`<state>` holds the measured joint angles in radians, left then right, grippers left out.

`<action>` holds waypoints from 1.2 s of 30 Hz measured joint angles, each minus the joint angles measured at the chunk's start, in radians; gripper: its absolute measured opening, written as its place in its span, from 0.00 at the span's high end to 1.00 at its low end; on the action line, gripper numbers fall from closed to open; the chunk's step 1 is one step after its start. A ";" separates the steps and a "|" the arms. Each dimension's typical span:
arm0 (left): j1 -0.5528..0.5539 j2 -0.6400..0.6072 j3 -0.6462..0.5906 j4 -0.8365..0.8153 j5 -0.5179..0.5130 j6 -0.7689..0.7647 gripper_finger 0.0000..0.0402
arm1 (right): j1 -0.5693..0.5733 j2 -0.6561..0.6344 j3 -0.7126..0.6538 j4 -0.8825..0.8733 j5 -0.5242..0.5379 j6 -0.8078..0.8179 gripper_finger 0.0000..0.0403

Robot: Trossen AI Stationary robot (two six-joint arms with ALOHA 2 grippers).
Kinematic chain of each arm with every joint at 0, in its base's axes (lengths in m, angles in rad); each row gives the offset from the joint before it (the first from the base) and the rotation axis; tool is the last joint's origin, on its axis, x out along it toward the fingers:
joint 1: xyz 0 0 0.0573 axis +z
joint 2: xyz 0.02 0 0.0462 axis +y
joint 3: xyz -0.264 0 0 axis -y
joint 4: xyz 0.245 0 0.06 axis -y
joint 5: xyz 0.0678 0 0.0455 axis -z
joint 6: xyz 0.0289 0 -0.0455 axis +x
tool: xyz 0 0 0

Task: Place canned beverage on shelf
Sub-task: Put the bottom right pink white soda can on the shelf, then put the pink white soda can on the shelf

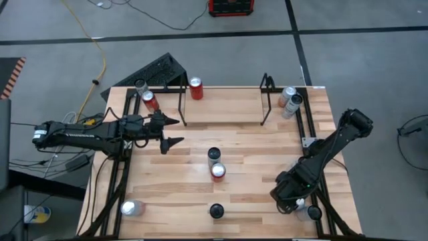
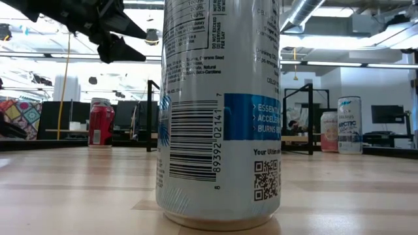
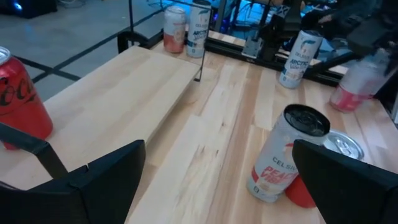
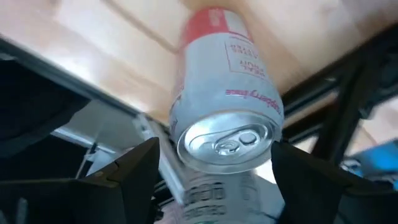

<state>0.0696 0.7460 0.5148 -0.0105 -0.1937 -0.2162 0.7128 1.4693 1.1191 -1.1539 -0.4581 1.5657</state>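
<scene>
My right gripper [image 4: 214, 163] is near the table's near right corner [image 1: 289, 195], shut on a white can with a red band [image 4: 224, 87], which shows tilted in the left wrist view [image 3: 357, 81]. The shelf [image 1: 182, 107], a wooden board with thin black wire ends, stands at the far edge with a red can [image 1: 195, 88] on it. My left gripper [image 1: 179, 131] hangs open above the table's left half, touching nothing. Two cans [image 1: 216, 163] stand mid-table ahead of it [image 3: 280, 155]. My right gripper pinches the can's side wall just below the top rim [image 4: 176, 134] between its two fingers [image 4: 140, 168]. They come slanting down from above, past the lid. The can leans with the gripper; whether its bottom touches the table, I cannot tell.
Another can [image 1: 311, 213] stands by the right rail beside my right gripper. A dark-topped can [image 1: 216, 211] stands at the near edge, filling the low view [image 2: 219, 111]. Other cans: far right [image 1: 289, 100], far left [image 1: 148, 99], near left [image 1: 131, 208]. Black rails run along both sides.
</scene>
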 joint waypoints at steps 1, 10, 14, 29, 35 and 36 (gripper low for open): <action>0.000 0.000 0.000 -0.006 0.004 -0.001 0.02 | 0.000 0.000 -0.008 -0.005 -0.004 0.000 0.24; 0.000 0.000 0.000 -0.024 0.006 -0.006 0.02 | -0.001 0.002 -0.003 0.011 -0.030 0.003 0.24; 0.000 0.000 0.000 -0.023 0.005 -0.004 0.02 | -0.009 0.003 0.028 0.013 -0.026 0.004 0.24; 0.000 0.000 0.000 -0.024 -0.001 0.011 0.02 | 0.003 0.010 0.074 -0.077 -0.027 0.042 0.24; 0.000 0.000 0.000 -0.031 -0.001 0.013 0.02 | 0.011 0.011 0.074 -0.055 -0.014 0.041 0.24; 0.000 0.000 0.000 -0.031 -0.001 0.013 0.02 | 0.011 0.011 0.074 -0.056 -0.015 0.041 0.24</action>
<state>0.0692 0.7460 0.5152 -0.0414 -0.1944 -0.2028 0.7242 1.4799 1.1934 -1.2096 -0.4727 1.6062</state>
